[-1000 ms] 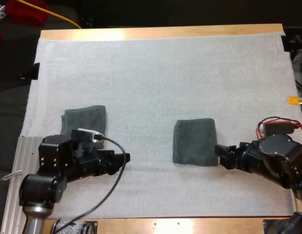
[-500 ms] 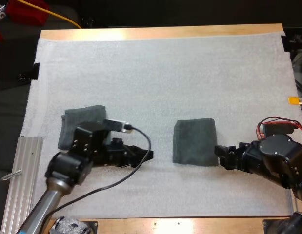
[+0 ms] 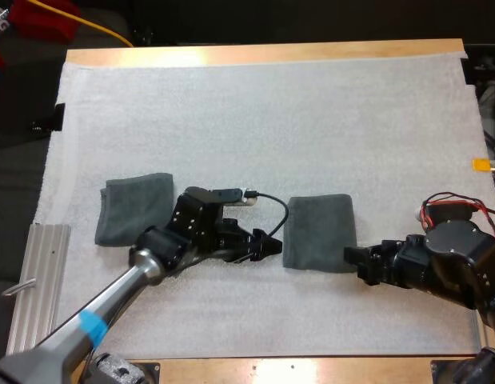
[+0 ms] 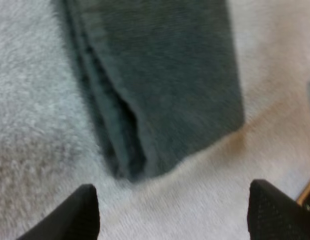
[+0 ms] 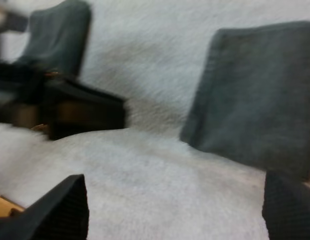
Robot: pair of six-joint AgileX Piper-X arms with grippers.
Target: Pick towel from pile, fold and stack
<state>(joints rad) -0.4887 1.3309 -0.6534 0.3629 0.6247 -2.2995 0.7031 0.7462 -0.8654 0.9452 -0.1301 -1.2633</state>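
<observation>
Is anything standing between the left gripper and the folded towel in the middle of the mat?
Nothing visible does: only bare mat lies between the open left gripper and the towel.

Robotics lab: a left arm [image 3: 119,290] and a right arm [image 3: 459,260] reach over a wooden bench [image 3: 255,54] topped with a white mat [image 3: 271,120]; an aluminium rail [image 3: 41,280] flanks it at lower left.
</observation>
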